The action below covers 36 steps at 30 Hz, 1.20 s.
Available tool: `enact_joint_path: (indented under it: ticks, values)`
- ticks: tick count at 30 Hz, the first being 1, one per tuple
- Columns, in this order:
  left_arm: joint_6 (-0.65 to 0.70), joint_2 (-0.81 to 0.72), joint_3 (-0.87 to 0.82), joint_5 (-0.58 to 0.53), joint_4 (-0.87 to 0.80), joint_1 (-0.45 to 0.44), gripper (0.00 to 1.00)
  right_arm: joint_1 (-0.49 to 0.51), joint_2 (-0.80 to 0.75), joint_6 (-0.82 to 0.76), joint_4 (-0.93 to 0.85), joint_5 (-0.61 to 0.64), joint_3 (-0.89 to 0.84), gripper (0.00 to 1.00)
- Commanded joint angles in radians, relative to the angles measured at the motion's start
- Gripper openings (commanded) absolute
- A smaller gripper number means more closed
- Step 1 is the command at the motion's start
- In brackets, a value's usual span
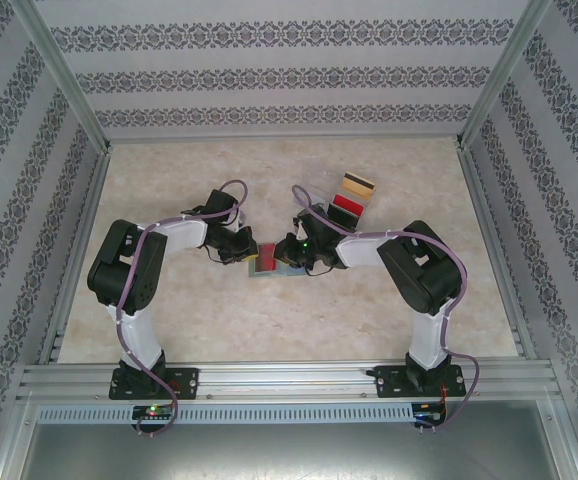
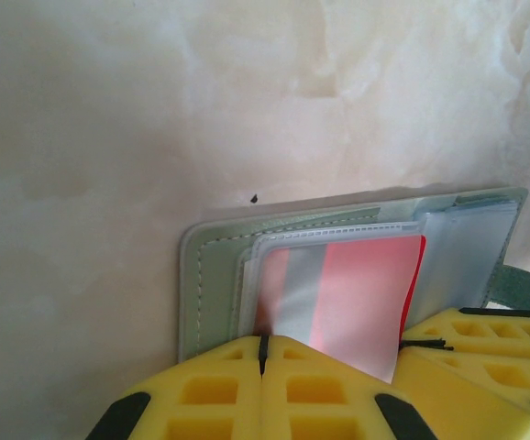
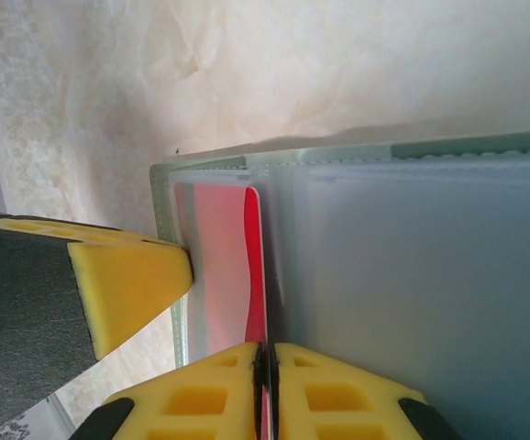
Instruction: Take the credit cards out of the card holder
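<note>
The card holder (image 1: 267, 266) lay open mid-table (image 1: 369, 320), between both pincers. The right gripper (image 3: 265, 385) was closing on the edge of a red card (image 3: 219, 266) partly out of its pocket. The left gripper (image 2: 263, 362), fingers pressed together, rested on the card holder's left edge.

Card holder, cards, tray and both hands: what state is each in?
card holder: open, lying on the table
red card: partly in its pocket, one edge between the right hand's fingertips
left hand: shut, tips at the card holder's edge
right hand: closing on the red card
tray: holds a tan card and a second red card
</note>
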Motion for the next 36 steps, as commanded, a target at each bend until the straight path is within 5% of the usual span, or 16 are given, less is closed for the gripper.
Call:
enact_joint_path:
  ticks: [1, 9, 16, 27, 36]
  values:
    - [0.012, 0.067, -0.051, -0.072, -0.066, -0.011, 0.04, 0.001, 0.028, 0.015, 0.045, -0.051, 0.028, 0.14]
    - [0.013, 0.060, -0.048, -0.077, -0.072, -0.012, 0.08, 0.000, 0.025, 0.022, 0.070, -0.064, 0.018, 0.08]
    - [0.020, 0.024, 0.015, -0.090, -0.119, -0.010, 0.32, -0.044, -0.078, -0.037, -0.003, 0.027, -0.064, 0.00]
    - [0.025, -0.058, 0.113, -0.064, -0.152, -0.009, 0.39, -0.101, -0.242, -0.200, -0.066, -0.004, -0.116, 0.00]
    - [0.077, -0.259, 0.145, -0.210, -0.256, 0.053, 0.76, -0.124, -0.527, -0.615, -0.396, 0.233, -0.021, 0.00]
